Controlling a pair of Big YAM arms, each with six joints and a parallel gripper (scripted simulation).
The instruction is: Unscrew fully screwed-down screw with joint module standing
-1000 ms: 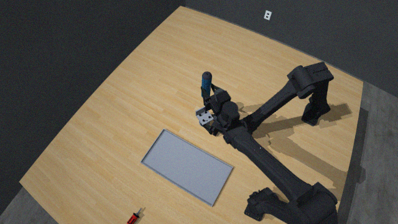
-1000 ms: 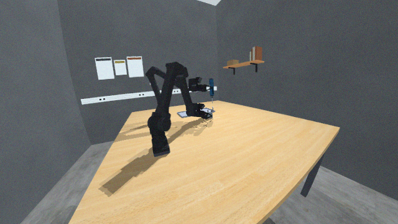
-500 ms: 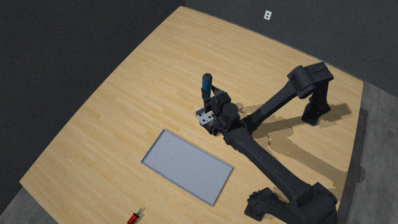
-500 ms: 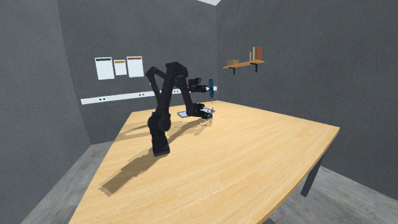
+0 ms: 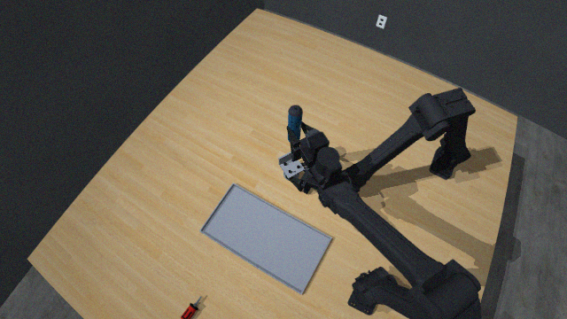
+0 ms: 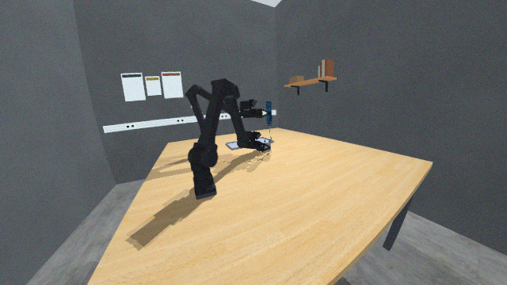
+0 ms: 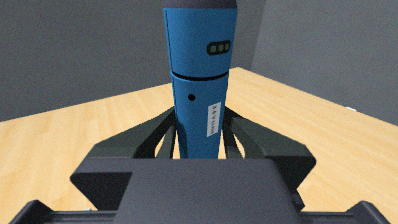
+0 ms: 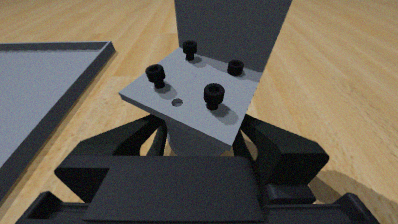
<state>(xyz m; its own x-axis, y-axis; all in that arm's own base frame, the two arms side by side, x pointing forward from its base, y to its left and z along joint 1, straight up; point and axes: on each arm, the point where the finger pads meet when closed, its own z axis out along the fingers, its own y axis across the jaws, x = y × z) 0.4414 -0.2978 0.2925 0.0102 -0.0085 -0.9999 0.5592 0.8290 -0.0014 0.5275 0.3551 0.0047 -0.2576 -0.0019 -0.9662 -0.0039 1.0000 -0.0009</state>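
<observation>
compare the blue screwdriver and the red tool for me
The blue screwdriver stands upright, while the red tool lies flat. The blue screwdriver is in the left hand; the red tool is in neither hand. Both have a slim shaft.

Dark grey walls surround a pale wooden table above a grey floor.
</observation>
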